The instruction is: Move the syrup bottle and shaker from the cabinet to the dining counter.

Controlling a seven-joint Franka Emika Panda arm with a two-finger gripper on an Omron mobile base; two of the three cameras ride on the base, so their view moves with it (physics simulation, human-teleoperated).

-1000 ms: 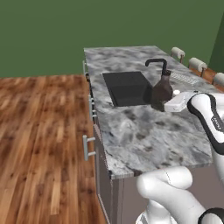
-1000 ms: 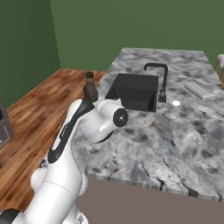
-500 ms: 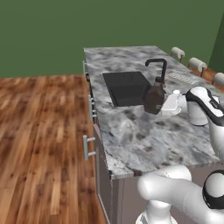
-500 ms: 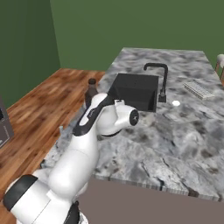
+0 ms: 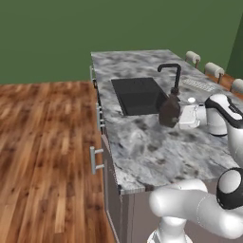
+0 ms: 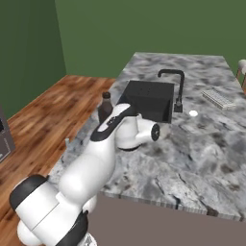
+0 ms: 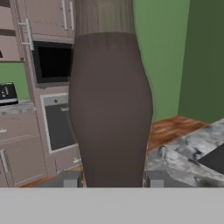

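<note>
Upright, the dark brown, narrow-necked syrup bottle (image 5: 169, 110) stands over the grey-white marbled stone surface (image 5: 142, 147), beside the black sink (image 5: 137, 95), jaws clamped on its wide body (image 7: 111, 113).

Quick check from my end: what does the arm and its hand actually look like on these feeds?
The arm is glossy white, built from rounded, bulbous segments with dark grey to black caps and bands at the joints. A black stripe runs along the link nearest the wrist. No cables are visible. The hand ends in two small, squared grey finger tips.
</note>
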